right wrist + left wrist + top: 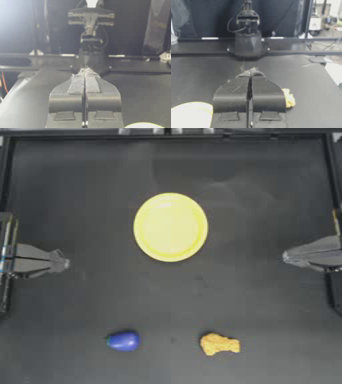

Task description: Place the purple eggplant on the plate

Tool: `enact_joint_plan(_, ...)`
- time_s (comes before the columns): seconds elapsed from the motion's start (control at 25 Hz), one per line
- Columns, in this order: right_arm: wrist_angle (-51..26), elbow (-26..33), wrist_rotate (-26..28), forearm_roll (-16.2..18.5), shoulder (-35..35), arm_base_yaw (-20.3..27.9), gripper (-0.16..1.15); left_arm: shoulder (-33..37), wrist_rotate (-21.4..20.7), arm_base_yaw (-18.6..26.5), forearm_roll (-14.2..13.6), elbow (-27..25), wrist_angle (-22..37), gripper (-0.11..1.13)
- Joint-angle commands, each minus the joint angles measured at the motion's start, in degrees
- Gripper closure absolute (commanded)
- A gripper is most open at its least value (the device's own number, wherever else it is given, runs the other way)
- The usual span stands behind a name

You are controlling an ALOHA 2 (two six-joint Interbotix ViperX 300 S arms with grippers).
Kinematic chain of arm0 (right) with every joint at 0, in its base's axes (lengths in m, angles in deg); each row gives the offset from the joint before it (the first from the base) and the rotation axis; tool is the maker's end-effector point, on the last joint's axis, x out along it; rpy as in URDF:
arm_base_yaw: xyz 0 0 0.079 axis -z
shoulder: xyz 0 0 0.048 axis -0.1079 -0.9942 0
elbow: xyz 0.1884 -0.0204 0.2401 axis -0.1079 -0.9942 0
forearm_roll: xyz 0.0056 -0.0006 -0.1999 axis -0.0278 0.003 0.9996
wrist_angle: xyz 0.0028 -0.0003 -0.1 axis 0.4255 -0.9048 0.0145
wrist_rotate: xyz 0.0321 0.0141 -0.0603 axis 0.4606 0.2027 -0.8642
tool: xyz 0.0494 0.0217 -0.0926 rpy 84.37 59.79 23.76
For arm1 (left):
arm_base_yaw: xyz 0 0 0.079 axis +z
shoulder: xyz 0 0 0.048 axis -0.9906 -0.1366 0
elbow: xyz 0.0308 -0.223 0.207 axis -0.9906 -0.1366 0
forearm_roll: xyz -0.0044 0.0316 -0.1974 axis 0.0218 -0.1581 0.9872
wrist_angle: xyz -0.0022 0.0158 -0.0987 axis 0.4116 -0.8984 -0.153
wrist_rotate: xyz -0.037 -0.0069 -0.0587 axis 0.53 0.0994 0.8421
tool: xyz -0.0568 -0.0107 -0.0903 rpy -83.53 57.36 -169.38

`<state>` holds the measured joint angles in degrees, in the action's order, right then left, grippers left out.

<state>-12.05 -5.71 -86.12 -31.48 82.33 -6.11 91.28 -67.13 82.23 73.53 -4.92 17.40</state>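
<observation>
The purple eggplant (123, 341) is lying on the desk (80, 203) near its front edge, well apart from the yellow plate (170, 227) at the middle. An orange nugget-like piece (220, 344) is sitting near the eggplant. The left hand (61, 261) and right hand (287, 257) are waiting at opposite desk edges, both closed and holding nothing.

The top camera hangs over my table (267, 328) and looks straight down, far enough off to take in the whole surface from edge to edge. My 2 wrist cameras sit low behind my jaws and look level across the table toward the opposite arm's base. The left wrist view catches the plate (191, 115) close at its edge; the right wrist view catches a sliver of it (143, 125); the top view shows it whole (170, 227), so all 3 share it.
</observation>
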Motion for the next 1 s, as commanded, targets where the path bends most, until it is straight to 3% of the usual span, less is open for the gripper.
enact_joint_plan(0.04, 0.62, 0.35, -0.09, 0.62, 0.79, -0.09, 1.04, 0.97, -0.09, -0.09, -0.18, 2.02, 2.11, 1.00)
enact_joint_plan(0.24, -0.44, -0.18, -0.18, 1.32, 3.96, -0.18, 0.89, 1.85, -1.58, 0.00, -0.26, 3.52, 5.01, 0.95)
enact_joint_plan(0.36, -2.11, -0.18, 0.18, 1.23, 4.22, -0.18, 0.88, 2.29, -2.37, 0.00, -0.18, 3.52, 5.01, 0.93)
enact_joint_plan(0.48, -2.81, 0.26, 0.18, 1.23, 3.43, -0.18, 0.79, 2.37, -2.46, 0.09, -0.09, 3.52, 4.92, 0.84)
enact_joint_plan(0.6, -2.90, 0.44, 0.00, 1.32, 2.55, -0.09, 0.49, 2.20, -2.46, 0.00, 0.00, 3.52, 5.27, 0.58)
enact_joint_plan(0.76, -2.81, 0.88, 0.09, 0.88, 1.67, -0.09, -0.10, 1.14, -2.37, 0.09, 0.00, 3.52, 5.36, 0.02)
enact_joint_plan(0.8, -2.90, 0.88, 0.00, 0.97, 1.49, -0.09, -0.13, 0.88, -2.37, 0.09, 0.00, 3.52, 5.45, -0.05)
enact_joint_plan(0.84, -3.08, 0.97, 0.00, 0.97, 1.41, -0.18, -0.09, 0.62, -2.37, 0.09, 0.00, 3.52, 5.71, -0.07)
enact_joint_plan(0.92, -3.52, 0.97, 0.00, 0.97, 1.41, -0.18, 0.01, 0.35, -2.37, 0.09, 0.00, 3.60, 6.86, 0.00)
enact_joint_plan(1.0, -3.78, 0.97, 0.09, 0.88, 1.41, -0.09, 0.00, 0.35, -2.20, 0.09, 0.09, 3.60, 8.17, 0.03)
